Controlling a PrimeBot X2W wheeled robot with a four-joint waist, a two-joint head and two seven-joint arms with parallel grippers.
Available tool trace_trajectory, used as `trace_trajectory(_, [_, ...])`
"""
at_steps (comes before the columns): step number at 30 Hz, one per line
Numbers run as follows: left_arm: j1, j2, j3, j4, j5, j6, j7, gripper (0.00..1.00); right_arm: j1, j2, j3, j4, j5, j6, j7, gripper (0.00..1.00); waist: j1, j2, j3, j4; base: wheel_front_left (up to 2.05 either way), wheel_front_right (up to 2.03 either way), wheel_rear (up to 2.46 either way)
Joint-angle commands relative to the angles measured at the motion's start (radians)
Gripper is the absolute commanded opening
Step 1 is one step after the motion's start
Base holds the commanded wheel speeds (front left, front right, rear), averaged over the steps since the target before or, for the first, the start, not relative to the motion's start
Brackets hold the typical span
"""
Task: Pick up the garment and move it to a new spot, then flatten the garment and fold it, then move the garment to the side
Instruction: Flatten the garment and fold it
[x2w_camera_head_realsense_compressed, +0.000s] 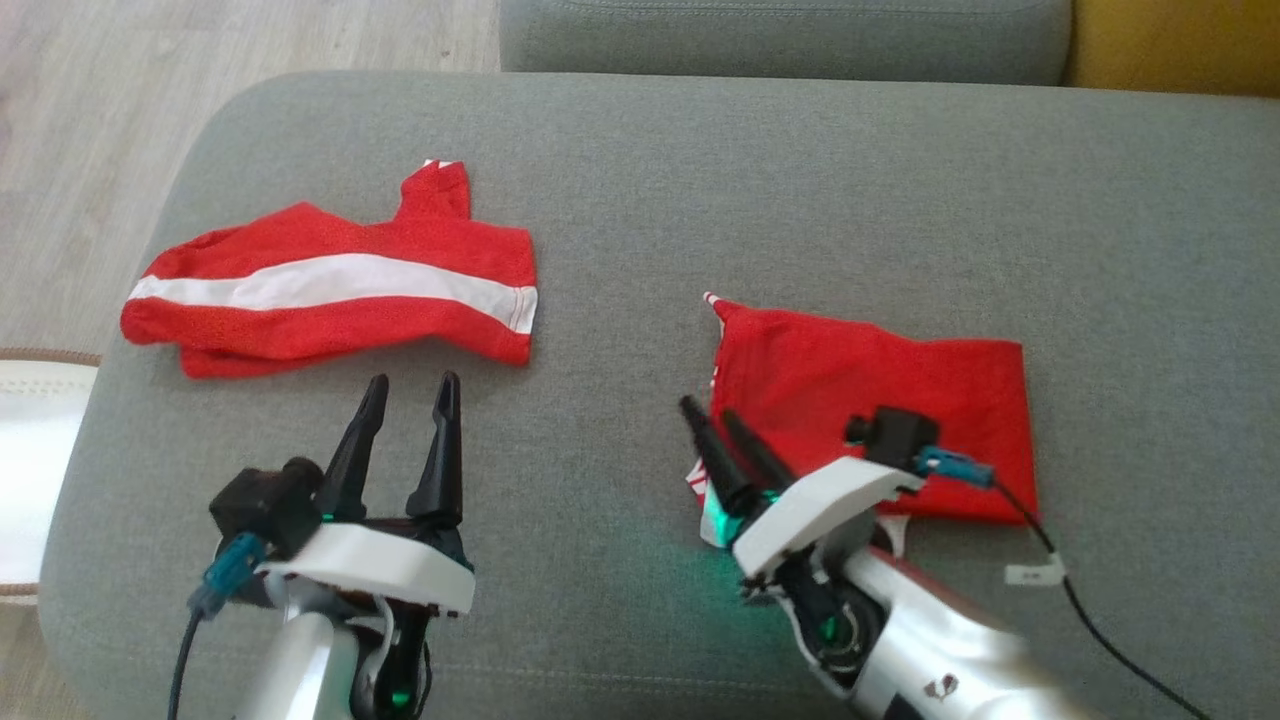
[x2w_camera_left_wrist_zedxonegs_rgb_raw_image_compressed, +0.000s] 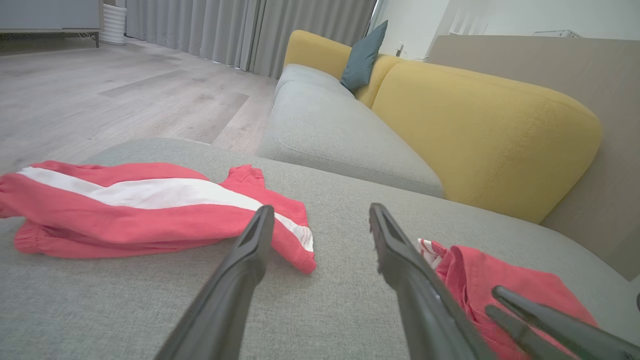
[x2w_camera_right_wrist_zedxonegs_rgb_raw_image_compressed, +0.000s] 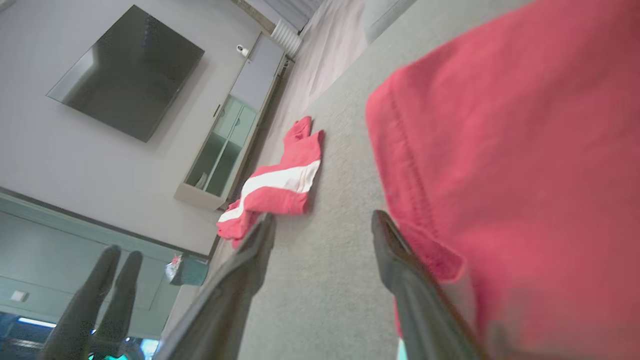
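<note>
The wide gray cushion (x2w_camera_head_realsense_compressed: 640, 180) carries everything, giving a flat, soft place to spread and fold cloth. On its right half lies the plain red garment (x2w_camera_head_realsense_compressed: 870, 370), squared into a rough rectangle with uneven edges, so the folding looks not yet done. Well apart, near the cushion's left end, a striped garment (x2w_camera_head_realsense_compressed: 330, 285) lies loosely bunched, probably set there to keep the working area free.

The right tool (x2w_camera_head_realsense_compressed: 710, 410) sits low at the plain garment's left edge, pointing away from the robot. Its fingers are spread and hold nothing: in the right wrist view one finger lies against the hem and the other over bare cushion. The garment is thus just beside this tool, to its right.

The left tool (x2w_camera_head_realsense_compressed: 414, 380) hovers with its fingers spread wide and empty, just short of the striped garment's near edge.
</note>
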Motion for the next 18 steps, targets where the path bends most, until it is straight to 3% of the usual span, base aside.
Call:
trace_trajectory(1, [-0.053,0.005,0.032,-0.025,0.011,-0.004,-0.005,1.00,-0.016,0.018,0.037,-0.044,0.031,0.007,-0.014,1.00,0.0000,0.0000,-0.002,-0.004,0.00,0.00,0.00])
trace_trajectory(4, [-0.053,0.005,0.033,-0.024,0.010,-0.002,-0.005,1.00,-0.042,0.018,0.054,-0.039,0.045,0.007,-0.014,1.00,0.0000,0.0000,-0.007,-0.011,0.00,0.00,0.00])
trace_trajectory(8, [-0.046,0.005,0.032,-0.028,0.007,0.001,-0.005,1.00,-0.090,0.018,-0.012,0.009,-0.001,0.007,-0.014,1.00,0.0000,0.0000,-0.019,-0.024,0.00,0.00,0.00])
trace_trajectory(14, [-0.042,0.005,0.036,-0.055,-0.001,0.009,-0.005,1.00,-0.166,0.018,-0.232,0.118,-0.337,0.007,-0.014,1.00,0.0000,0.0000,-0.028,-0.052,0.00,0.00,0.00])
trace_trajectory(15, [-0.042,0.005,0.036,-0.055,-0.001,0.009,-0.005,1.00,-0.166,0.018,-0.232,0.118,-0.337,0.007,-0.014,1.00,0.0000,0.0000,-0.028,-0.052,0.00,0.00,0.00])
trace_trajectory(18, [-0.047,0.005,0.039,-0.077,-0.014,0.012,-0.005,1.00,-0.164,-0.001,-0.374,0.124,-0.552,0.007,-0.014,1.00,0.0000,0.0000,-0.028,-0.063,0.00,0.00,0.00])
